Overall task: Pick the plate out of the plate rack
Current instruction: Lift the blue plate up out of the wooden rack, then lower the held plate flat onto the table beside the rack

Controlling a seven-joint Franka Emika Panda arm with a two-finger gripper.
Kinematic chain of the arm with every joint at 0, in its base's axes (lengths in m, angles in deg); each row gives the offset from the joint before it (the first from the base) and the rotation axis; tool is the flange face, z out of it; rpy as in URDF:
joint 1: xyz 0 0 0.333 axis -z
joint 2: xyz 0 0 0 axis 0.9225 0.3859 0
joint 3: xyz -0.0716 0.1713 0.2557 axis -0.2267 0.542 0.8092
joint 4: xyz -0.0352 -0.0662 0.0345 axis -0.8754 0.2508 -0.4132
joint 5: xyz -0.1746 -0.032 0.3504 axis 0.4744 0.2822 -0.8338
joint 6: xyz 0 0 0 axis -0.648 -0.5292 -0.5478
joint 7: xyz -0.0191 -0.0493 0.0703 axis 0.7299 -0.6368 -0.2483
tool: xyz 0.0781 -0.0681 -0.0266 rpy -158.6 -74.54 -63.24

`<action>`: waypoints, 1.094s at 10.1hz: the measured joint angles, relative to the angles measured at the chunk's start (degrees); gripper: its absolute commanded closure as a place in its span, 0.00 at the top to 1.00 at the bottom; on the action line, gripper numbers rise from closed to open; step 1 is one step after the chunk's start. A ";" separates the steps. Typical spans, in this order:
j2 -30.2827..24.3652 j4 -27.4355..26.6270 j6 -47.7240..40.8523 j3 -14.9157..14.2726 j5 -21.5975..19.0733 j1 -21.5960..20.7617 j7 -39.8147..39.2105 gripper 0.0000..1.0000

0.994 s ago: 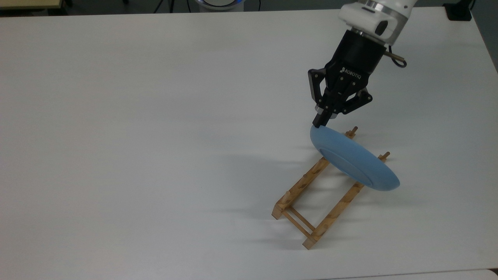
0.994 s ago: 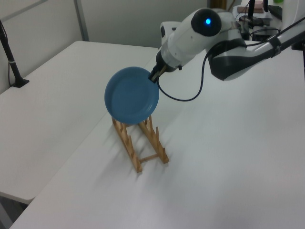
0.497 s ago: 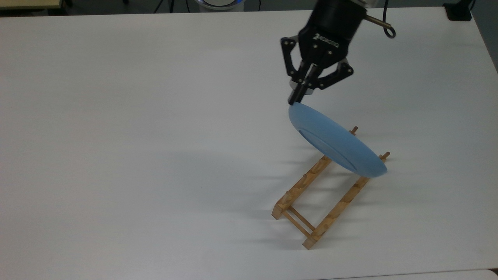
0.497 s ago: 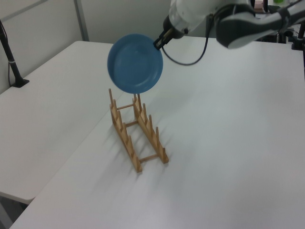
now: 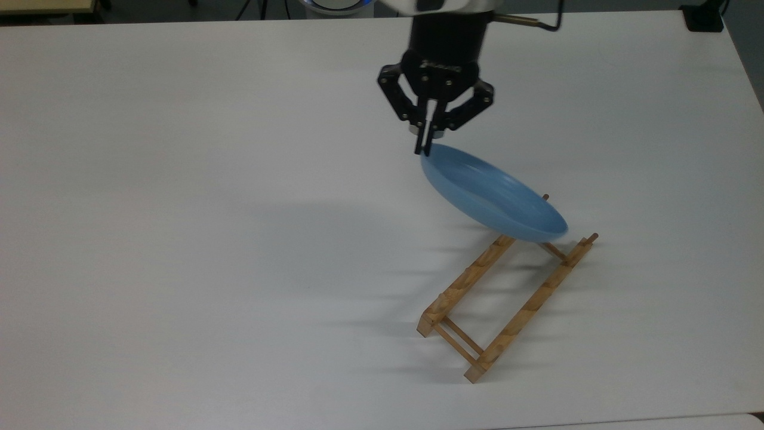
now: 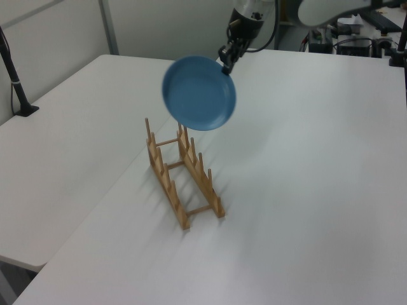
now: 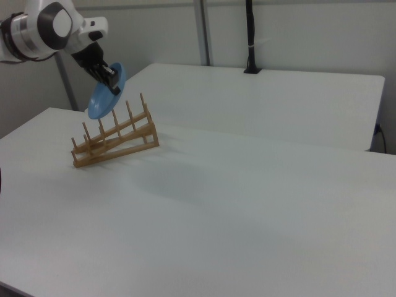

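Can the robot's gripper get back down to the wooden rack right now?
Probably not as things stand: the gripper is shut on the plate, which hangs in the air above the plate rack. Nothing else on the table is near the rack.

Big white table [image 5: 209, 239] under everything, second white table [image 7: 266, 93] butted up behind it in the right view. Black pole [image 6: 13, 76] on a foot stands at the left view's left edge, grey partition walls [image 7: 309, 31] behind.

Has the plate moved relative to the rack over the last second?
Yes. In the left view, the plate, held by the tool, has risen off the plate rack and shifted toward the left view's right.
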 measured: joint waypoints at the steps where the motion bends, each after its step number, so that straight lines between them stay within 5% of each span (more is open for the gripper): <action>1: -0.56 0.02 -4.64 -0.08 -5.79 1.88 -6.71 0.00; 2: -1.34 0.06 -11.38 -0.17 -11.19 4.11 -15.91 0.00; 4: -2.21 -0.01 -23.41 -1.31 -14.98 7.36 -34.03 0.00; 7: -1.71 -4.12 -31.72 -3.93 -15.07 7.60 -57.62 0.00; 11: 6.28 -9.10 -31.85 -4.14 -12.19 7.57 -71.61 0.00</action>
